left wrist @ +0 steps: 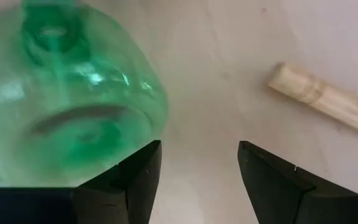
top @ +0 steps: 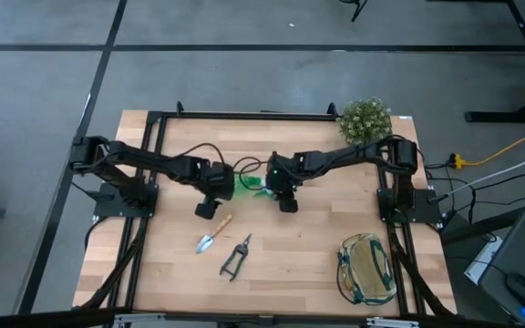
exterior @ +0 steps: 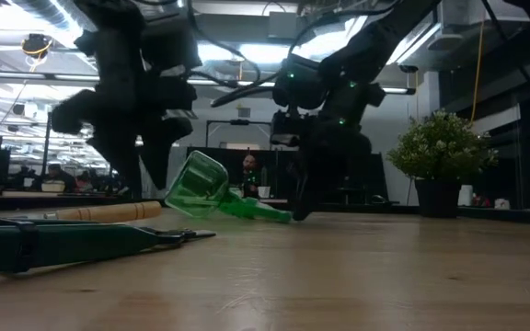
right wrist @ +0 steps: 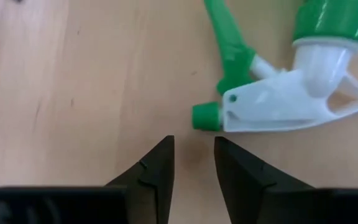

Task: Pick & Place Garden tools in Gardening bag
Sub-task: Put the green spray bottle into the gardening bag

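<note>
The green translucent spray bottle (top: 249,182) lies tipped on the table between my two grippers, its white spray head (right wrist: 278,106) and green trigger down and its base (exterior: 199,179) raised. My left gripper (left wrist: 199,168) is open, low at the table, just beside the bottle's base (left wrist: 67,93). My right gripper (right wrist: 194,155) is open by a narrow gap, pointing down at bare table just short of the green nozzle tip (right wrist: 205,117). The wooden-handled trowel (top: 213,234) and green-handled shears (top: 236,257) lie flat nearer the front. The beige bag (top: 365,267) stands at the front right. My left gripper has one finger (left wrist: 135,177) right next to the bottle's rounded base (left wrist: 123,118); I cannot tell whether it touches. Nothing is between its fingers. My right gripper touches nothing.
A bushy potted plant (top: 365,118) stands at the table's far right corner. The trowel's wooden handle (left wrist: 328,102) lies close to my left gripper. Bare wood lies between the tools and the bag. People sit in the room beyond the table.
</note>
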Controlling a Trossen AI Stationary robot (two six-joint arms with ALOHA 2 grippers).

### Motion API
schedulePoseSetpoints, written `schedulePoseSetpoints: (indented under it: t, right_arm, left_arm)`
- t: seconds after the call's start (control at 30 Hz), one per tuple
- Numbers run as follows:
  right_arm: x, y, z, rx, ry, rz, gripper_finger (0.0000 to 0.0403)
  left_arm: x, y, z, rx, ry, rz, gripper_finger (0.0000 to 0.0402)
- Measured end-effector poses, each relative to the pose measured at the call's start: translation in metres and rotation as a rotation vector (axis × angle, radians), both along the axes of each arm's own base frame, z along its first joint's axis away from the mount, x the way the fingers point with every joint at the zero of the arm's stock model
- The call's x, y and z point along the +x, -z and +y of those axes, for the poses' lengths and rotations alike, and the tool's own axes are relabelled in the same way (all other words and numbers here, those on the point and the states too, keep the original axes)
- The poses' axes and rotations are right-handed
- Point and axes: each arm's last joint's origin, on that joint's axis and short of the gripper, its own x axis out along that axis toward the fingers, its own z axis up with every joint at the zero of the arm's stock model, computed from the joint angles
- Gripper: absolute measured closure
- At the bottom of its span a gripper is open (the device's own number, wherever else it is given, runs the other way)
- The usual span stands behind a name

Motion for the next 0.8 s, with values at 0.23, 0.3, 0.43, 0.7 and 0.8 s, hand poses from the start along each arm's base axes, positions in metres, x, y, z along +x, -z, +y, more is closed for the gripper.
schedulePoseSetpoints:
  t: [0.23, 0.3, 0.43, 0.7, 0.8]
  right_arm:
    - [-0.003, 0.001, 0.007, 0.025, -0.003, 0.051, 0.0286]
    - [-0.004, 0.0, 0.008, 0.05, 0.006, 0.059, 0.0286]
    - [-0.008, -0.012, 0.008, 0.065, 0.009, 0.047, 0.0286]
    - [-0.02, -0.058, 0.005, 0.064, 0.041, -0.045, 0.0286]
    - [-0.026, -0.073, 0.005, 0.065, 0.058, -0.078, 0.0286]
  left_arm:
    - [-0.01, -0.038, -0.005, 0.01, -0.131, -0.011, 0.0192]
    - [-0.014, -0.053, -0.004, 0.046, -0.164, -0.054, 0.0192]
    - [-0.015, -0.077, 0.003, 0.113, -0.275, -0.156, 0.0192]
    - [0.009, -0.096, 0.027, 0.078, -0.422, -0.189, 0.0167]
    - [0.025, -0.099, 0.034, 0.031, -0.461, -0.166, 0.0148]
